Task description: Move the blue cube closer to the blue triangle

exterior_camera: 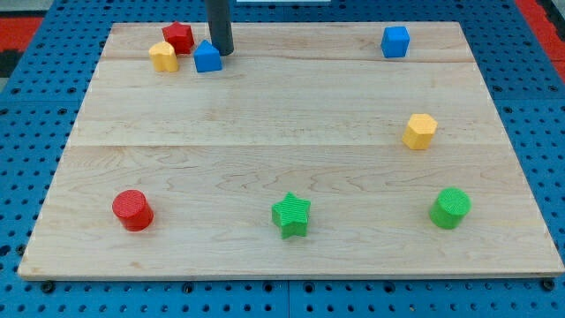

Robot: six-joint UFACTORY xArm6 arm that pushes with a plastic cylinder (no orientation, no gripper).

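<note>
The wooden board [291,159] is my landmark: a pale plank surface lying on a blue pegboard table [26,132], and every block sits on it. My tip [222,53] stands at the board's upper-left part, the dark rod [218,22] coming straight down from the view's top; it has no jaws to part or close, it is simply a bare rod end resting at board height. The tip is just beside the blue triangle [207,56], on that block's right side toward the view's right, and so close that I cannot tell whether the two touch. Left of the blue triangle, near the board's left edge, lies a yellow block [163,56] of rounded, heart-like shape, and just above and between them sits a red block [178,36] with angular sides. The blue cube [395,41] is at the board's upper-right part, well apart from the blue triangle and from my tip. Below it, by the board's right edge, is a yellow hexagonal block [420,131]. Along the board's bottom part stand a red cylinder [132,210] at the left, a green star [291,215] in the middle and a green cylinder [450,208] at the right.
</note>
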